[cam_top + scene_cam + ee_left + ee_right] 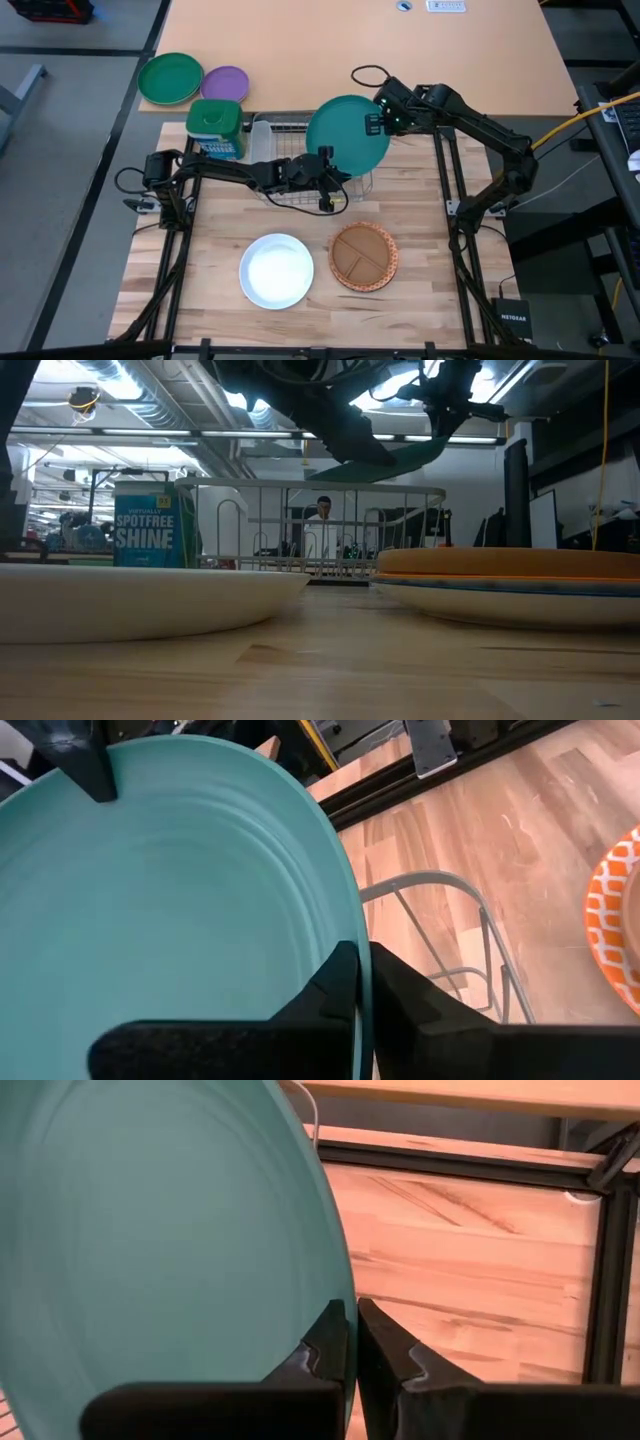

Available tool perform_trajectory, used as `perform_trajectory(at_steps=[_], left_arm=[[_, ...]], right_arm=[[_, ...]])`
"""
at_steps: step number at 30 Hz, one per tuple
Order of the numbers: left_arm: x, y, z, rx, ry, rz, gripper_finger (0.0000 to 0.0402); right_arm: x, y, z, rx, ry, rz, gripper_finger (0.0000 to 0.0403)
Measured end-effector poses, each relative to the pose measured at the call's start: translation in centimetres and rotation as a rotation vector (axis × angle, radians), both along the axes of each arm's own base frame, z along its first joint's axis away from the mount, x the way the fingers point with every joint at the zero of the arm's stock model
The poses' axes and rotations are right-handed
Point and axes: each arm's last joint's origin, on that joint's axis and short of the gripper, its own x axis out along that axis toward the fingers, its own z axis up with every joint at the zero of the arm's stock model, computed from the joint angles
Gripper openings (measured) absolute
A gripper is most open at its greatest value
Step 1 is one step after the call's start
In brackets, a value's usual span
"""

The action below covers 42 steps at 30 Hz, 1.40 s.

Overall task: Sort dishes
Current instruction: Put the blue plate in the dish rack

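Fingers of both arms pinch teal plate [345,135] rim.

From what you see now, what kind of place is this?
Probably a robotics lab or workshop: exposed ceiling ducts, a person at a desk beyond the wire dish rack, and two arms on a wooden table.
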Motion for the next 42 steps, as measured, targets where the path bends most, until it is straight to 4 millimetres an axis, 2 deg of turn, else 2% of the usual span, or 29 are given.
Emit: perform_trajectory(at_steps=[18, 28, 34, 37, 42], left_arm=[[0.0, 0.0, 0.0, -0.054, -0.029, 0.05, 0.0001], [-0.1, 0.1, 0.1, -0.131, -0.061, 0.085, 0.0], [-0.7, 0.2, 1.8, -0.228, -0.157, 0.127, 0.0], [-1.4, 0.2, 3.7, -0.297, -0.253, 0.149, 0.0], [-2.7, 0.7, 7.0, -0.563, -0.494, 0.182, 0.0]], right_arm=[[0.1, 0.0, 0.1, -0.038, 0.019, 0.039, 0.0099], [-0.6, -0.1, 0.8, -0.165, 0.104, 0.058, 0.0104], [-1.8, 0.1, 3.9, -0.339, 0.14, 0.062, 0.0104], [-2.6, 0.5, 5.9, -0.408, 0.134, 0.076, 0.0104], [-4.3, 1.3, 8.8, -0.523, 0.126, 0.104, 0.0104]])
